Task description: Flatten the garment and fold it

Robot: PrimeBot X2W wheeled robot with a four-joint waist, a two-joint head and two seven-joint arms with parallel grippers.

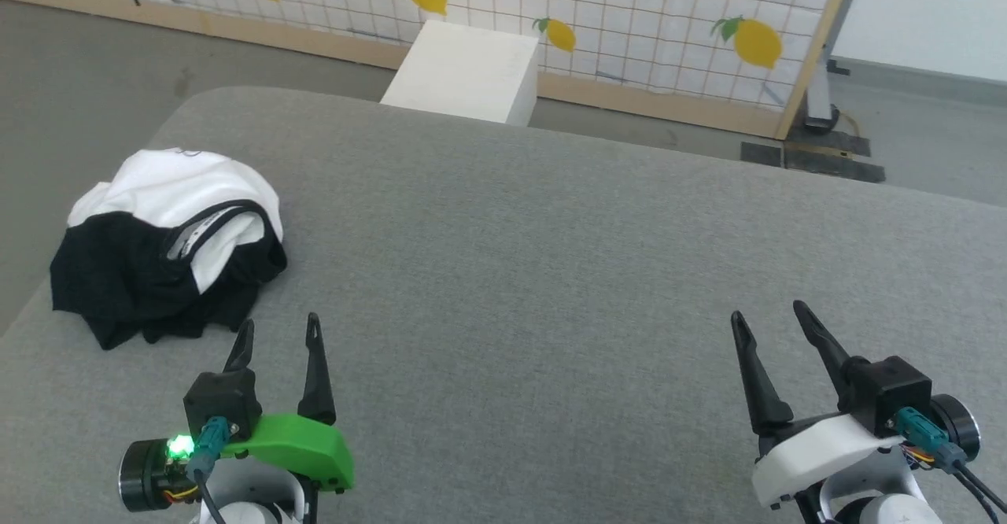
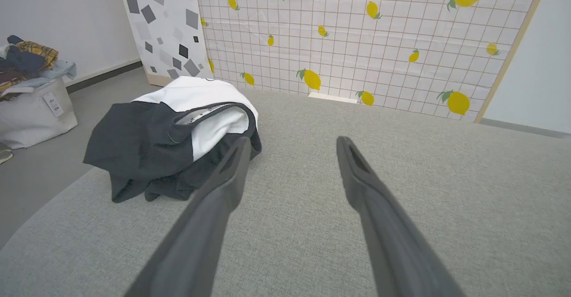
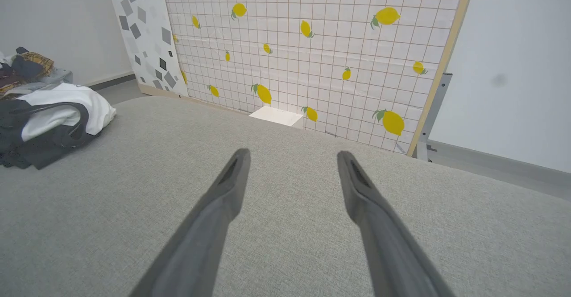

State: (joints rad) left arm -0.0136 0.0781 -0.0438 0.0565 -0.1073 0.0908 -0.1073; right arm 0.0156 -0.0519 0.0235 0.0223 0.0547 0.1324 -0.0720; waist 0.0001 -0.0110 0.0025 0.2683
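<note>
The garment [image 1: 169, 229] lies bunched in a heap at the left edge of the grey table [image 1: 551, 272], white body on top, black sleeves spilling toward the front, its lettered collar band showing. My left gripper [image 1: 279, 331] hovers open just in front and to the right of the heap, touching nothing. In the left wrist view the garment [image 2: 178, 132] sits just left of my gripper [image 2: 292, 143], whose left fingertip overlaps the heap's near edge. My right gripper [image 1: 767, 315] stands open over bare table at the lower right. In the right wrist view the garment [image 3: 53, 118] lies far left of that gripper [image 3: 292, 154].
A white box [image 1: 464, 71] stands on the floor beyond the table's far edge, before a lemon-print grid panel [image 1: 629, 12]. A metal stand foot [image 1: 818, 146] sits at the back right. A white bin of clothes [image 2: 31, 96] stands on the floor left of the table.
</note>
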